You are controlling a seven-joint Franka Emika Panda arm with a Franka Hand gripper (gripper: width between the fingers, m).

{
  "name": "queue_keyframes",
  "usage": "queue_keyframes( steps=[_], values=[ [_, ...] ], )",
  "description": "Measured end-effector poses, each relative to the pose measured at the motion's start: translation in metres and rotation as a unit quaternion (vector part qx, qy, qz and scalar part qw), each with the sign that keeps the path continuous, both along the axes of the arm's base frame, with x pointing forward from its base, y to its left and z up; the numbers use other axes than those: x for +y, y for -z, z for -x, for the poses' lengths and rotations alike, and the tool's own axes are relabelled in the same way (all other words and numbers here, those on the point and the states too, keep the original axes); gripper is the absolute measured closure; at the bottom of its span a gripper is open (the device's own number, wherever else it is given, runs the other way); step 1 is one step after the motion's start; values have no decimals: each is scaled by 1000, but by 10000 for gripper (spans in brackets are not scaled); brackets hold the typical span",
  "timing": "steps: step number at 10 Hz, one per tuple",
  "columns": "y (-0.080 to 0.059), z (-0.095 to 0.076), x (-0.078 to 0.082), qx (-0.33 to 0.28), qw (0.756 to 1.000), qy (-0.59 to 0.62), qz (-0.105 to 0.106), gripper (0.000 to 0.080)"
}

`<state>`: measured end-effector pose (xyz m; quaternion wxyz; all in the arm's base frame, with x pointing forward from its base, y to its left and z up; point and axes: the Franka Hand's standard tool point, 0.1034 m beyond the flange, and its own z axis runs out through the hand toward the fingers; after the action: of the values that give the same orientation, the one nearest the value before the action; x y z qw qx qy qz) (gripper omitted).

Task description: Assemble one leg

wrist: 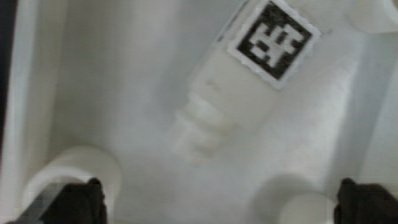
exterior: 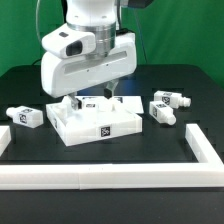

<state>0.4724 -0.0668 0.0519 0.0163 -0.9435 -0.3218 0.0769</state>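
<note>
My gripper (exterior: 103,98) is low over the inside of the wide white square tabletop (exterior: 75,130) in the middle of the table. In the wrist view its two dark fingertips (wrist: 71,205) stand far apart, so the gripper (wrist: 217,208) is open. Between them is blurred white plastic with a black-and-white tag (wrist: 276,40), a ridged band and two round sockets; I cannot tell whether a leg lies there. One leg (exterior: 25,116) lies at the exterior view's left. Two more legs (exterior: 170,100) (exterior: 163,114) lie at its right.
A low white barrier (exterior: 100,176) runs along the table's front and turns back at the exterior view's right (exterior: 205,150). The table is black, and a green backdrop stands behind it.
</note>
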Motion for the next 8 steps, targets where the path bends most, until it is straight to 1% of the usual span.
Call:
queue_keyframes(
  steps=[1, 2, 3, 4, 5, 6, 7, 8],
  values=[
    [2, -10, -19, 6, 1000, 0, 3, 151],
    [4, -16, -29, 4, 1000, -3, 5, 151],
    [13, -14, -40, 11, 1000, -1, 6, 151],
    [22, -11, -48, 18, 1000, 2, 7, 151],
    [27, -9, -52, 11, 1000, -4, 7, 151],
    [31, -3, -56, 9, 1000, -6, 5, 151],
    [35, 2, -57, 11, 1000, 0, 4, 151],
    [35, 3, -56, 12, 1000, 6, 2, 151]
  ],
)
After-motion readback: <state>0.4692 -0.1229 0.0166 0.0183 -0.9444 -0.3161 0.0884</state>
